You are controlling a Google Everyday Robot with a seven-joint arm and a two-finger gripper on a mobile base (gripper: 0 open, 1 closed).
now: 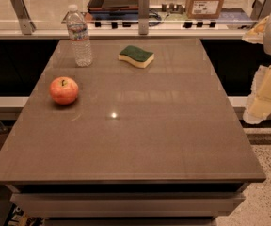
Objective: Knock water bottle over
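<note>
Standing upright near the far left corner of the table point(173, 140), the water bottle point(80, 36) is seen untouched, white cap on top, label band around its upper half. The gripper point(261, 102) is held off the right edge of the table, well apart from the bottle. It is spread fully open.

The approach is judged not yet begun. A long reach across the surface is called for, and two things are to be minded on the way. The sponge point(136, 56) lies to the right of the bottle, and the apple point(64, 90) is set nearer the camera on the left side. A path kept high over the sponge is advised.

The push is best delivered to the upper part of the bottle, near the cap or label, where little force should be needed to tip it. A low contact would likely only slide it along. A tip toward the left edge risks a roll off the table, so a push toward open surface is to be preferred.
</note>
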